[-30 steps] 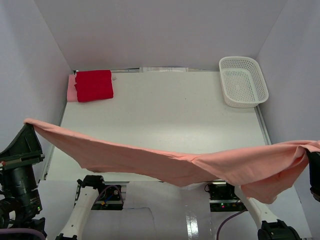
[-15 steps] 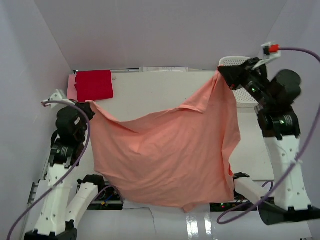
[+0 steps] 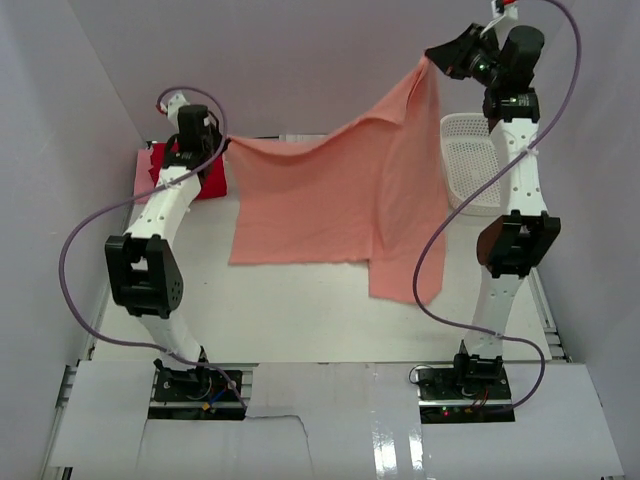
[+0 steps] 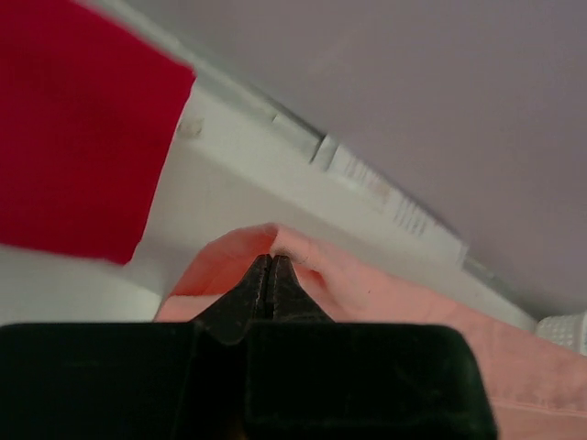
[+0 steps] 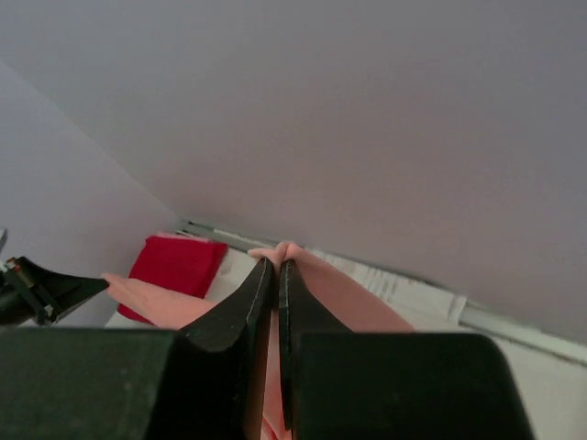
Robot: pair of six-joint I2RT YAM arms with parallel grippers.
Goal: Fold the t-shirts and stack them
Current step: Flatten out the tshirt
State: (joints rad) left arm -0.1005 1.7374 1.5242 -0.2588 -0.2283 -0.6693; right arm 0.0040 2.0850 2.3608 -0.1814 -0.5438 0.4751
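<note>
while the white surface (image 3: 300, 320) fills the middle of the top view, the salmon t-shirt (image 3: 330, 200) hangs spread over its upper half. the shirt is stretched between two raised corners. its lower hem runs across the centre of the frame, and a longer flap drops at centre right. whether the hem touches the surface cannot be told.

the left arm (image 3: 160, 215) reaches up the left side of the frame, and the right arm (image 3: 515, 170) stands tall on the right. the white mesh basket (image 3: 470, 120) sits at the upper right, partly behind the cloth and the right arm. the folded red t-shirt (image 3: 210, 182) lies at the upper left corner of the surface, partly hidden by the left arm.

the left claw (image 3: 222, 143) is closed, pinching the shirt's left corner at the upper left. the right claw (image 3: 432, 58) is closed on the other corner, higher up near the top right. in both wrist views the jaws meet with salmon cloth bunched at their tips.
</note>
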